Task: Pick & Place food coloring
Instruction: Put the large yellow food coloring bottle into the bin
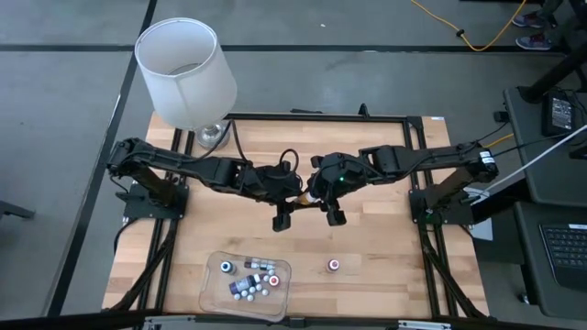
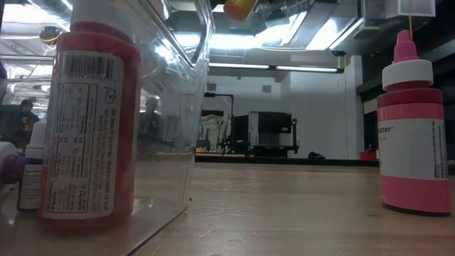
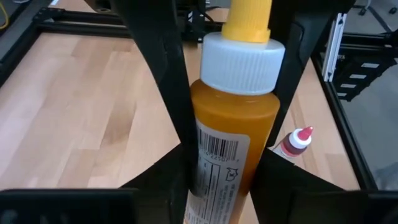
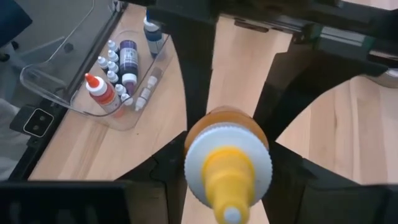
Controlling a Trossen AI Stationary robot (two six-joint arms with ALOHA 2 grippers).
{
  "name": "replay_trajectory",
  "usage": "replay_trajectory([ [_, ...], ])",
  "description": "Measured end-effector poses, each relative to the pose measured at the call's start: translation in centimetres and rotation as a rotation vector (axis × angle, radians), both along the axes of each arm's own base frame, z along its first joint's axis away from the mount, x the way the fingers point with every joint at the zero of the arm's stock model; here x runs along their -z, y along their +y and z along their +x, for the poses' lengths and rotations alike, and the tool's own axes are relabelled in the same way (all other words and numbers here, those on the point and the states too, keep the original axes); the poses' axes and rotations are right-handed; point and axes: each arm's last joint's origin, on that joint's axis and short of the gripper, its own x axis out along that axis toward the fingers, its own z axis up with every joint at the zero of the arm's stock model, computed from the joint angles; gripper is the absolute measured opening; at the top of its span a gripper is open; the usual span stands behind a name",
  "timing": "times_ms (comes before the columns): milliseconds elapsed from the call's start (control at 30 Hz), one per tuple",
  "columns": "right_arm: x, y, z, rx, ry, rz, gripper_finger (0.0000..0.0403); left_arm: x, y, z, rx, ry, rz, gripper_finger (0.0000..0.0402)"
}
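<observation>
We see both arms reaching inward, meeting above table centre. Left gripper fingers clamp small orange food-colouring bottle with white cap, yellow tip; right gripper fingers flank same bottle, grip we cannot tell. Bottle's lower half shows between fingers. Clear plastic tray at near table edge holds several tiny bottles; lone red bottle stands beside it.

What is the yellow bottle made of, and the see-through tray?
The orange-yellow squeeze bottle, between both tools, looks like soft translucent plastic: colour glows through it, and its ridged white cap looks like hard matte plastic. The clear tray seems thin glossy plastic, since the bottles show through its walls.
</observation>
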Motion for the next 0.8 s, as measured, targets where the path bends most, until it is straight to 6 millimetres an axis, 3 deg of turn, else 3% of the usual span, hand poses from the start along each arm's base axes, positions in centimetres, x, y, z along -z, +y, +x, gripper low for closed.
replay_trajectory([
  [367,-1.1,0.1,-0.3,-0.021,-0.062,0.021,0.0183,-2.4,0.4,-1.5,-0.051,-0.044,0.050,0.0118],
  [533,-2.3,0.0,-1.5,0.003,-0.102,0.016,0.0215,-3.0,0.3,-2.0,-0.062,-0.053,0.060,0.0111],
  [600,-2.4,0.0,-2.8,0.014,-0.051,0.018,0.0225,-3.2,0.2,-2.8,-0.080,-0.032,0.075,0.0111],
  [800,-2.8,-0.2,-3.7,0.077,-0.033,-0.016,0.0237,-4.2,-0.4,-4.8,-0.148,-0.027,0.119,0.0109],
])
